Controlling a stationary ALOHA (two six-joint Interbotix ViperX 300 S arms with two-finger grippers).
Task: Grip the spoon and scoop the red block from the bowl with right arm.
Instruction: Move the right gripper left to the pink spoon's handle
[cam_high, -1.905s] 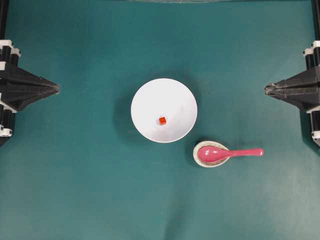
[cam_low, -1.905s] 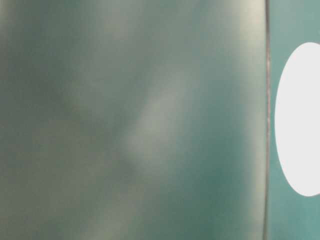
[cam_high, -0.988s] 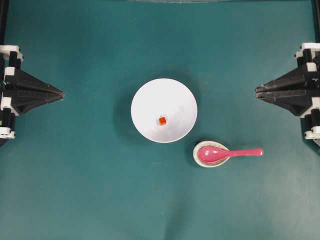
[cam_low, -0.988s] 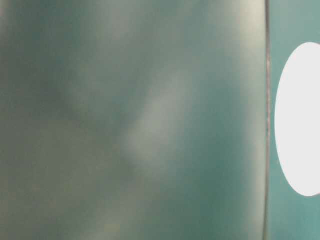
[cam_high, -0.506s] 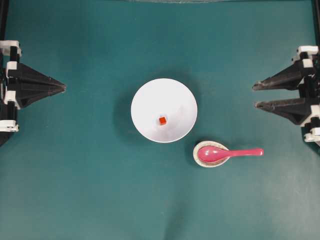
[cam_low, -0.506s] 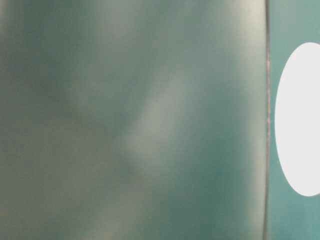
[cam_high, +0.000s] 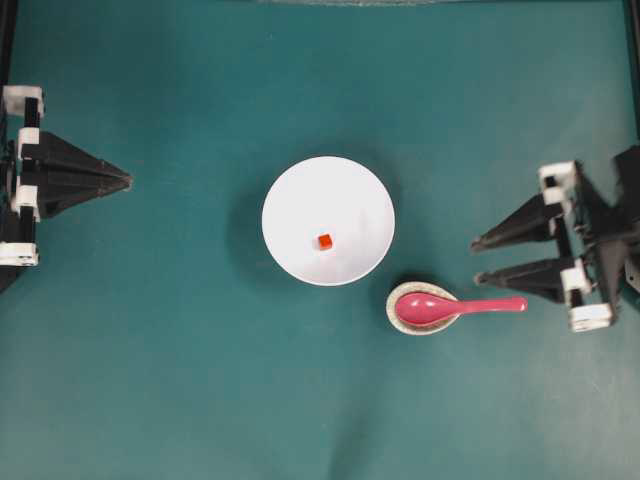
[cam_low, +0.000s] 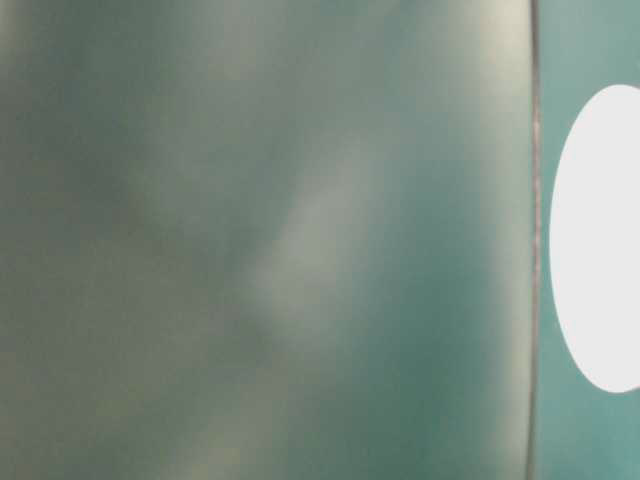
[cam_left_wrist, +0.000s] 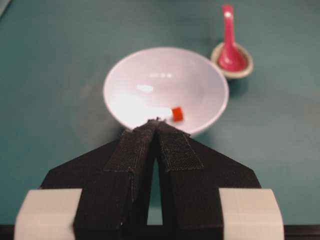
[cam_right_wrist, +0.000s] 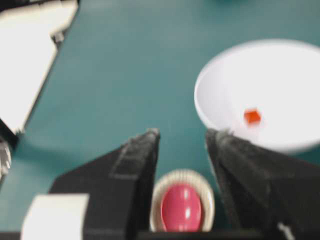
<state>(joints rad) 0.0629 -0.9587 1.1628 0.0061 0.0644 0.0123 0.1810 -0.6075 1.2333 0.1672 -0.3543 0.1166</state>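
One bowl, white. One red block (tiny, inside that bowl). One spoon, pink. One small speckled dish under the spoon's scoop. Two grippers: left and right. One green table. Nothing else countable (table-level view mostly a green blur with one white shape).

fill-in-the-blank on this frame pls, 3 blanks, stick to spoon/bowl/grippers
1. The red block lies inside the white ____.
2. The spoon rests with its scoop in a speckled dish, its handle pointing toward the ____ gripper.
3. The left gripper has its fingers ____.

Missing words: bowl; right; shut
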